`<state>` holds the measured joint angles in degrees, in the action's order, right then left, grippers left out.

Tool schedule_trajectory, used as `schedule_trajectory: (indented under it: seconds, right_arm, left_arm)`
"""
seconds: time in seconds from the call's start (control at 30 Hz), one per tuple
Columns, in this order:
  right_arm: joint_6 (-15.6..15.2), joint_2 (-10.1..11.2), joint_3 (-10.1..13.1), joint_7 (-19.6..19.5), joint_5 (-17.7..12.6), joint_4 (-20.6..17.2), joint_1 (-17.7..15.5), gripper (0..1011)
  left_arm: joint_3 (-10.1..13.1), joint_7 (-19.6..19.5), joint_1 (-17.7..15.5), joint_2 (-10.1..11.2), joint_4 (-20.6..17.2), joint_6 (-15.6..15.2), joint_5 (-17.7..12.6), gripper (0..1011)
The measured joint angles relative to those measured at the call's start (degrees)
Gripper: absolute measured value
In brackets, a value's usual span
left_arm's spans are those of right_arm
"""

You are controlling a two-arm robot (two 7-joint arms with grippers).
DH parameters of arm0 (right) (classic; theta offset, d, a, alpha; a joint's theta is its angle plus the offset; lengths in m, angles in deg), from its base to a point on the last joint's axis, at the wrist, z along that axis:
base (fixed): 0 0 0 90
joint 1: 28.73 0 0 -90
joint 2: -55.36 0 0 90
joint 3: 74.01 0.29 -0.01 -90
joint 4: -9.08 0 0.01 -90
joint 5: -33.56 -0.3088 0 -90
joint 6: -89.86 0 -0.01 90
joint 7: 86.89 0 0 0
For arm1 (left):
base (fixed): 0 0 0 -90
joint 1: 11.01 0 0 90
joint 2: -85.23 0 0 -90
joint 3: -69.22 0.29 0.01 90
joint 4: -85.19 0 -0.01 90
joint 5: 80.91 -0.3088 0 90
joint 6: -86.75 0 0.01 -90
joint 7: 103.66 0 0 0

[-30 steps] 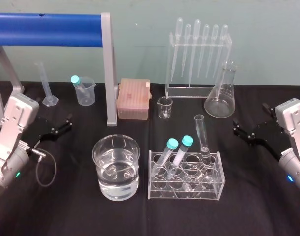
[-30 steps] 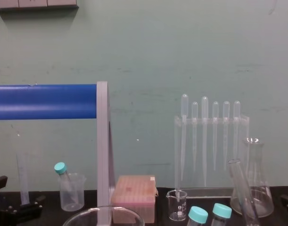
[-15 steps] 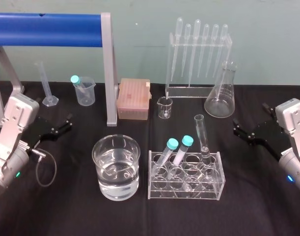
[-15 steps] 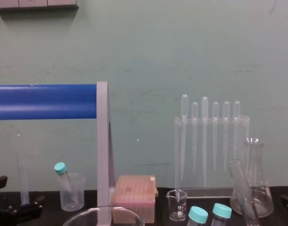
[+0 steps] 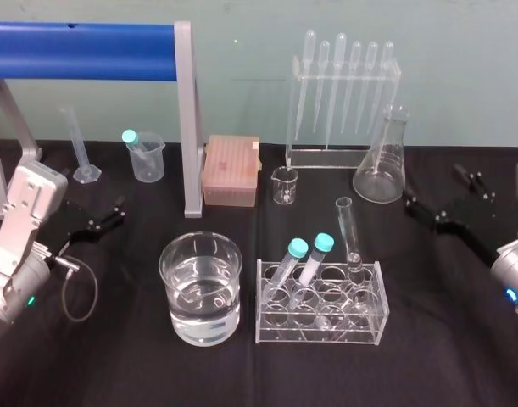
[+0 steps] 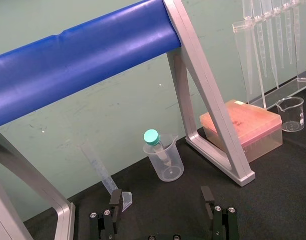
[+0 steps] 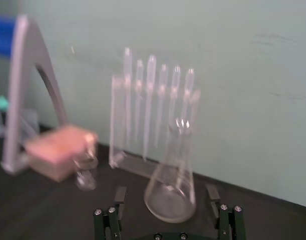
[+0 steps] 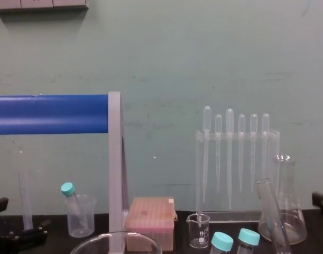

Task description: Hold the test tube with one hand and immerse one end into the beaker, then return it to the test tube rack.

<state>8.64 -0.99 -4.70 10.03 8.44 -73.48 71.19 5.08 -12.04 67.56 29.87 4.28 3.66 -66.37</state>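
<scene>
The test tube [image 5: 350,242] stands uncapped in the right end of the clear test tube rack [image 5: 263,329], leaning slightly; the chest view catches its upper part [image 8: 268,207]. The beaker [image 5: 201,288], wide and part-filled with water, sits just left of the rack, and its rim [image 8: 116,236] shows in the chest view. My right gripper [image 5: 432,187] hovers open to the right of the rack, apart from it, and faces the conical flask [image 7: 170,185]. My left gripper [image 5: 108,215] rests open at the far left, its fingers [image 6: 116,200] holding nothing.
Two teal-capped tubes [image 5: 303,257] lean in the rack's left side. Behind stand a pipette stand [image 5: 343,93], a small beaker [image 5: 285,185], a pink tip box [image 5: 231,170], a plastic beaker with a capped tube [image 5: 146,157], a graduated cylinder [image 5: 79,148] and a blue-barred frame [image 5: 187,127].
My right arm has drawn back to the right and lifted, carrying its open gripper slightly up and away from the rack. The left arm and the glassware have not moved.
</scene>
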Motion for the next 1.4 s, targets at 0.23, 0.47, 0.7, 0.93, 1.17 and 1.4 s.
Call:
schedule_trajectory:
  seconds: [0.23, 0.47, 0.7, 0.93, 1.17, 1.4]
  right_arm:
    - [0.48, 0.16, 3.22, 9.66, -8.8, -4.33, -1.15, 1000]
    - [2.14, 1.43, 3.48, 18.96, -11.49, -8.29, -1.4, 1000]
    - [4.02, 2.31, 2.78, 26.16, -11.53, -9.89, -1.14, 1000]
    - [3.34, 2.49, 1.83, 30.03, -10.18, -9.01, -0.54, 1000]
    - [1.02, 1.47, 0.74, 30.53, -9.32, -6.74, 0.47, 1000]
    - [-0.2, 0.71, -0.48, 30.98, -8.28, -5.06, 1.43, 1000]
  left_arm:
    - [0.0, 0.0, 0.0, 0.0, 0.0, 0.0, 0.0, 1000]
    - [0.0, 0.0, 0.0, 0.0, 0.0, 0.0, 0.0, 1000]
    - [0.0, 0.0, 0.0, 0.0, 0.0, 0.0, 0.0, 1000]
    - [0.0, 0.0, 0.0, 0.0, 0.0, 0.0, 0.0, 1000]
    - [0.0, 0.0, 0.0, 0.0, 0.0, 0.0, 0.0, 1000]
    - [0.0, 0.0, 0.0, 0.0, 0.0, 0.0, 0.0, 1000]
